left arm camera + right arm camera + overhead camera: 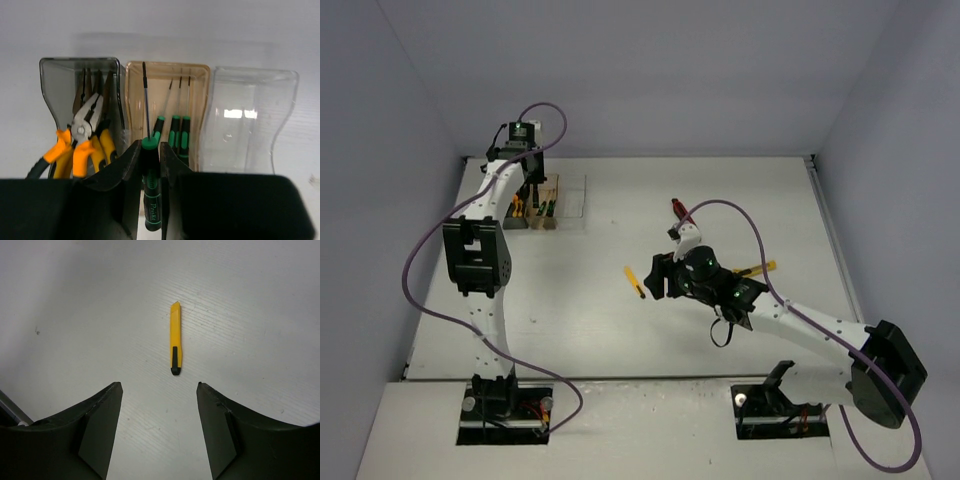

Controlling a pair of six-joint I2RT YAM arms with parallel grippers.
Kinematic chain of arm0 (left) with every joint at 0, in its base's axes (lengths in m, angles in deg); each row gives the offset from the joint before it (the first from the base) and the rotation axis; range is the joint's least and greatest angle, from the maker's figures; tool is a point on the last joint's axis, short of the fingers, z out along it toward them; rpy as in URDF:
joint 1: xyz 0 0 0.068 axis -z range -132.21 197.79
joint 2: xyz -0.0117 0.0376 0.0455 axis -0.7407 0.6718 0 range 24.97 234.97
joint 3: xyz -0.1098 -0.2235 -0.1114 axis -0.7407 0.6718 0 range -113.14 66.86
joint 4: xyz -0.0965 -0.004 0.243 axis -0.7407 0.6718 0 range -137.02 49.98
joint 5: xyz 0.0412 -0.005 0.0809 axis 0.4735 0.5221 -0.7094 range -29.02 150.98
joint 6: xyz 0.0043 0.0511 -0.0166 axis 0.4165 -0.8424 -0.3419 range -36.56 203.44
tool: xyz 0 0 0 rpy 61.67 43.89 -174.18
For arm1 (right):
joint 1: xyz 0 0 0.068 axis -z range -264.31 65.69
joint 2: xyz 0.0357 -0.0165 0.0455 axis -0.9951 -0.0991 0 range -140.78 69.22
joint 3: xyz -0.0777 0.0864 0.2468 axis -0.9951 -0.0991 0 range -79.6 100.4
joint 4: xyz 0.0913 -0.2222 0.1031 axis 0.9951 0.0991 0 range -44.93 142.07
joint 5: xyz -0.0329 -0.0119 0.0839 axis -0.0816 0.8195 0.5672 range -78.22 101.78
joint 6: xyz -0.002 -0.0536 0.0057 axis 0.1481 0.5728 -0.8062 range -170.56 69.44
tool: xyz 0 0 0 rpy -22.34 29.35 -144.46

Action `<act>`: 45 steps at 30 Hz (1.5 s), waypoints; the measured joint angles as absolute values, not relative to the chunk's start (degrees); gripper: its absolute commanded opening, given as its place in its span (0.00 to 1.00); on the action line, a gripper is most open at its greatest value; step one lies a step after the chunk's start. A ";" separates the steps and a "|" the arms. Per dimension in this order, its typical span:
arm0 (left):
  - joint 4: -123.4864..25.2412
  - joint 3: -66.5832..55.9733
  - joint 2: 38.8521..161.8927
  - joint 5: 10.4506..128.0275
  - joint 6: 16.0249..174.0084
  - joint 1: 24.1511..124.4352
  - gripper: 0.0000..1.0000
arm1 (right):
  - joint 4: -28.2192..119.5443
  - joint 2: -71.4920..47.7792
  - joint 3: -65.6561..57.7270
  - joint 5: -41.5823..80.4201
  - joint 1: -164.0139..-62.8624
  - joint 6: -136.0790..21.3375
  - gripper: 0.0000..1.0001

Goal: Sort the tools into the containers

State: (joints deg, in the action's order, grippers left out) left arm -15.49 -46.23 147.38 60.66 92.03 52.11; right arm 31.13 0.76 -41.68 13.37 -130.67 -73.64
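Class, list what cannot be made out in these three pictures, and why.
- Top view: the grey bin, partly hidden by the left arm.
- Top view: the red-handled tool, too small to identify.
- Left wrist view: how many pliers; they overlap behind the left gripper.

yellow-black knife (175, 339), amber bin (167, 65) — orange-handled pliers (82, 150)

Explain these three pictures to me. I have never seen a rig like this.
Two white robot arms are bolted to a table. The wide picture looks down from above; the other two come from a camera on each wrist. The left pincer is shut on a green-and-black screwdriver in front of three bins: a grey bin with pliers, an amber bin with screwdrivers, a clear bin. The right pincer is open, aimed at a yellow utility knife lying on the table.
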 measured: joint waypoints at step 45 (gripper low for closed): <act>-13.76 -7.54 126.18 48.49 136.02 91.99 0.66 | 39.09 16.05 -48.72 9.34 -122.86 -73.63 0.59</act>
State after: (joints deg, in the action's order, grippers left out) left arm -13.76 -7.54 126.18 48.49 136.02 91.99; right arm 39.09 16.05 -48.72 9.34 -122.86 -73.63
